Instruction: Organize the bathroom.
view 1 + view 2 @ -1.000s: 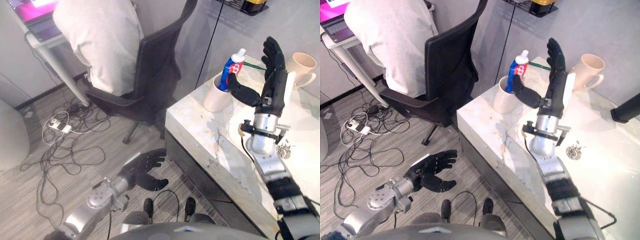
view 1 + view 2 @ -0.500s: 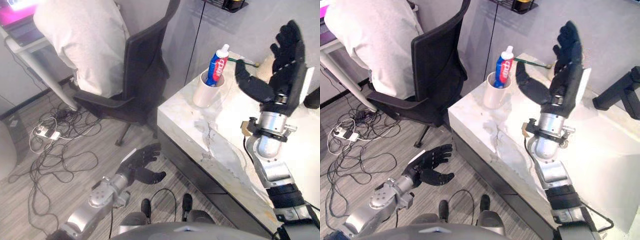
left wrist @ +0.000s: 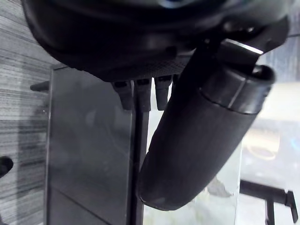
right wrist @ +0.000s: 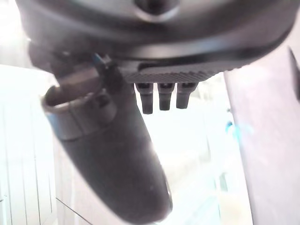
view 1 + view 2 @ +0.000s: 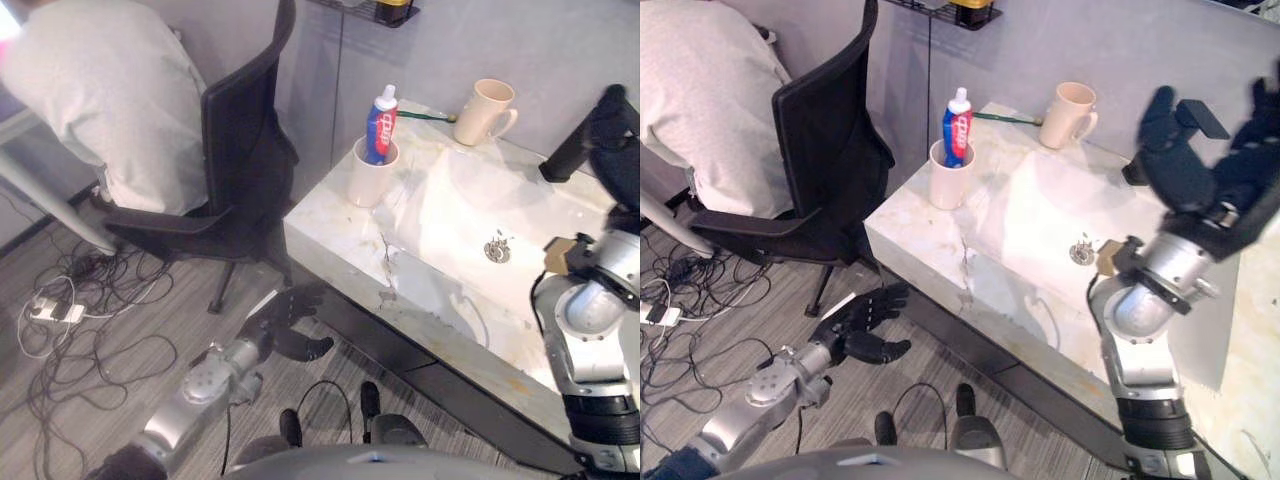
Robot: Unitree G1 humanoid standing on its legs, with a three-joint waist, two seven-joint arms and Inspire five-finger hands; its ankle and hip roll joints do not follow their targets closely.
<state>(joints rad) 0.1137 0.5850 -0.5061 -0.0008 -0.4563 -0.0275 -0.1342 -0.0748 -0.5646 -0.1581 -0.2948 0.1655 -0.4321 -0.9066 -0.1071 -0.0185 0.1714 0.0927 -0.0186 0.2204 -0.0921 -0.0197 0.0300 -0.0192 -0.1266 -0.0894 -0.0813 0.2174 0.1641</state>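
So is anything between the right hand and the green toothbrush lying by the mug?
Nothing visible blocks it. The right hand hangs open above the sink; the toothbrush lies on the counter behind the basin, between the toothpaste cup and mug.

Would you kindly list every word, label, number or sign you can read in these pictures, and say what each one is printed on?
Nothing can be read for certain.
Toothpaste tube, standing in the white cup: print on a blue and red ground, too small and blurred to read.
Beige mug: no print visible.
Yellow item on the wall shelf: too small to tell.
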